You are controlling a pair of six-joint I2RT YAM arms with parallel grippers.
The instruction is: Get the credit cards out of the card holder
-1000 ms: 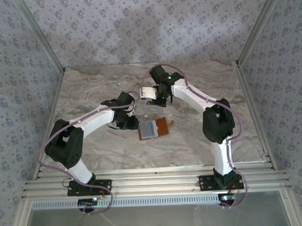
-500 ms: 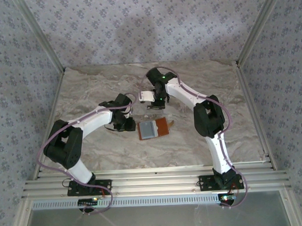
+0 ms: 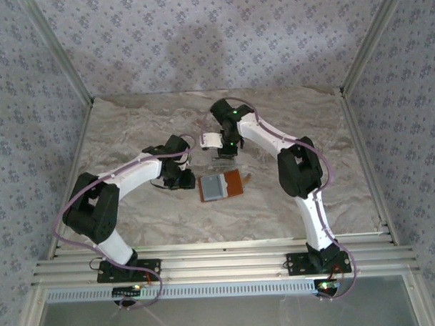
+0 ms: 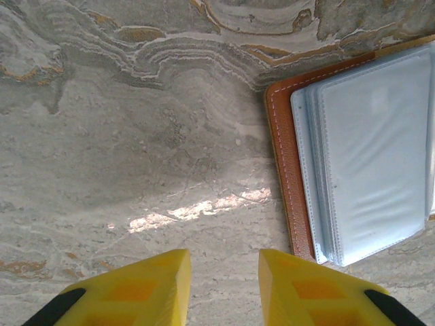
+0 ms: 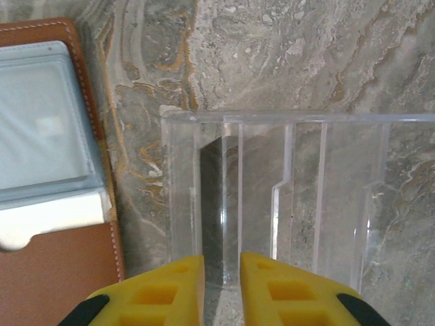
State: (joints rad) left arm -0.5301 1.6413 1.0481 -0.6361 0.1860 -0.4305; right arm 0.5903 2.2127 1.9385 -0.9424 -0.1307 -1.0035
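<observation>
- Leftmost, the left gripper [image 4: 224,259] hangs low over the bare marble table [image 3: 130,130], its yellow jaws spread with nothing between them.
- Just to its right, the card holder [image 3: 234,182] lies opened flat on the table, with a brown leather border and pale grey-blue sleeves facing up. Neither gripper touches it.
- Farther from the arms' bases, the clear plastic stand [image 5: 306,190] sits on the table near the holder's edge.
- A dark card [image 5: 211,204] stands upright in the slot nearest the holder.
- The right gripper [image 5: 222,261] is poised over that slot, jaws slightly parted. Whether a pad touches the card, I cannot tell.
</observation>
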